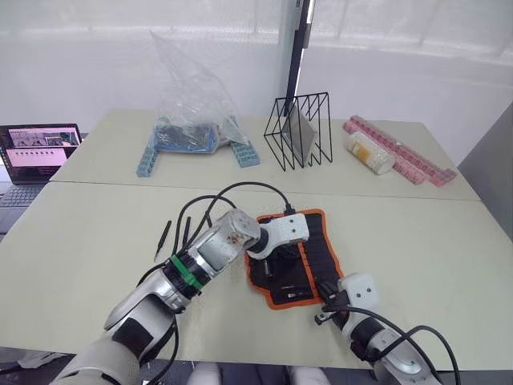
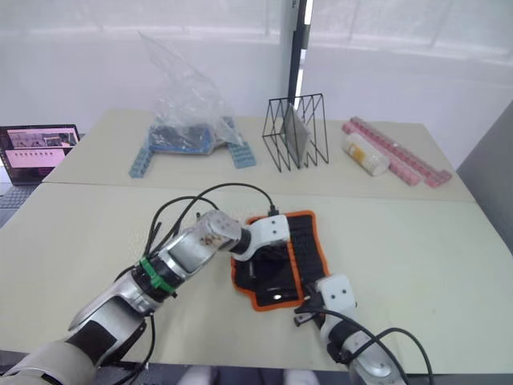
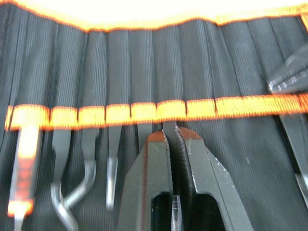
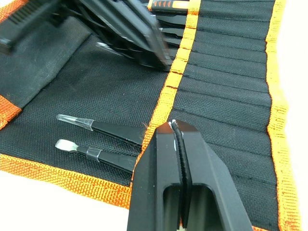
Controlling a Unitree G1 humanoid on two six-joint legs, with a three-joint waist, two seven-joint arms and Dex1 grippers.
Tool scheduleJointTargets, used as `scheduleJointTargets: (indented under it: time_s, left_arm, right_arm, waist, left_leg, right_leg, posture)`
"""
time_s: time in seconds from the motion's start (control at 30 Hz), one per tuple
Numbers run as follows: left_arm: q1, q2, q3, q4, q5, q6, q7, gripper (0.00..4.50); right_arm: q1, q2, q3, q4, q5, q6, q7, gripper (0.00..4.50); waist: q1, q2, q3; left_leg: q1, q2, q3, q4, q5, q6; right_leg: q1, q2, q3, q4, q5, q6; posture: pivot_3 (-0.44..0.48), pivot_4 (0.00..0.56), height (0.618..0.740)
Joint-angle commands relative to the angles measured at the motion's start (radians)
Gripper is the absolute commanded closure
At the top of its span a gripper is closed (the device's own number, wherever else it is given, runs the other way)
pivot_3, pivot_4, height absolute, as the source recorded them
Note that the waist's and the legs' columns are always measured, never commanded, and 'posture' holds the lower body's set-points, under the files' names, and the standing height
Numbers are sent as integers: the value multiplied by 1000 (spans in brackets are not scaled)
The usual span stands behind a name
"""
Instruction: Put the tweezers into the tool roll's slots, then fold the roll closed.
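With the black, orange-edged fabric tool roll (image 1: 300, 261) lying open on the near tabletop (image 1: 417, 241), the left tool (image 3: 172, 139) pinched a slim black tweezer into a slot (image 3: 168, 91), the right tool (image 4: 174, 132) sat closed and empty, two loose tweezers (image 1: 175, 235) remained, and folding seemed undone.

A pale counter (image 1: 96, 241) fills the frame: tool roll (image 1: 314, 255) lower centre, loose tweezers (image 1: 163, 241) to its left, wire rack (image 1: 300, 130) and plastic bag (image 1: 192, 104) at top.
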Motion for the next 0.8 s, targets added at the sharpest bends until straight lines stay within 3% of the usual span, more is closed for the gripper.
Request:
scheduleJointTargets:
  time_s: [0.03,0.2,0.33,0.53,0.8]
  left_arm:
    - [-13,-21,-11,62,52,-50,13,4485]
    - [0,-10,-1,60,72,-66,-2,4485]
    - [5,9,16,25,72,-50,-15,3074]
    - [14,88,64,-161,36,34,-67,1158]
    - [75,204,244,-393,-92,190,-100,1158]
  right_arm:
    - [19,-2,14,-12,-5,12,4,4500]
    - [21,-2,12,-13,-6,12,3,4500]
    - [13,-1,10,-7,-9,15,2,4500]
    - [-12,-1,5,8,-12,31,0,4500]
    - [-49,-12,-1,35,-12,43,15,4500]
  waist:
    - [3,0,0]
    - [7,0,0]
    - [5,0,0]
    - [-8,1,0]
    - [-7,1,1]
  left_leg:
    - [0,0,0,0,0,0]
    - [0,-2,-1,1,0,0]
    - [0,-2,-1,1,0,0]
    - [0,-1,-2,1,0,0]
    - [0,-1,-2,1,0,0]
  right_leg:
    - [0,0,0,0,0,0]
    - [2,0,2,0,0,0]
    - [2,0,1,0,0,1]
    - [1,0,1,1,0,1]
    - [1,0,1,1,-1,1]
  posture:
    - [0,150,718]
    - [0,150,718]
    - [0,150,718]
    - [0,150,718]
    - [0,150,718]
